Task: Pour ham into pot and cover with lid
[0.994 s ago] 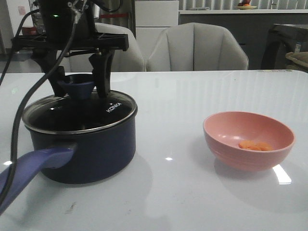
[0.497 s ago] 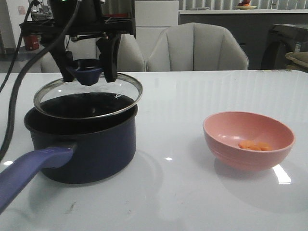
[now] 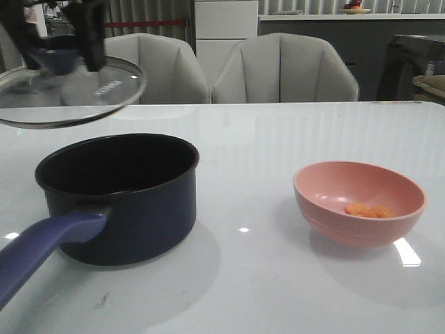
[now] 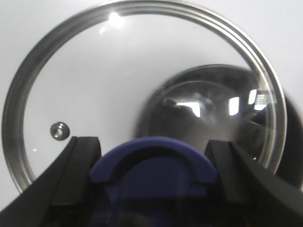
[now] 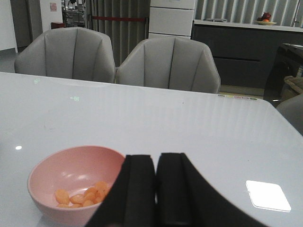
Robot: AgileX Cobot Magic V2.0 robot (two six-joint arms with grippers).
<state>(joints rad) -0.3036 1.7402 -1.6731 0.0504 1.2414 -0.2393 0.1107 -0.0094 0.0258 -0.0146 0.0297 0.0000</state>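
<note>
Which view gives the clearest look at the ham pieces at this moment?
The right wrist view: it looks down into the pink bowl, so the separate orange ham pieces show. The front view sees the bowl from low and side-on, so the ham is a thin orange patch behind the rim. The left wrist view shows none.

Lid [image 3: 66,90] aloft, tilted; navy pot [image 3: 118,198] open; ham [image 3: 368,210] in bowl
</note>
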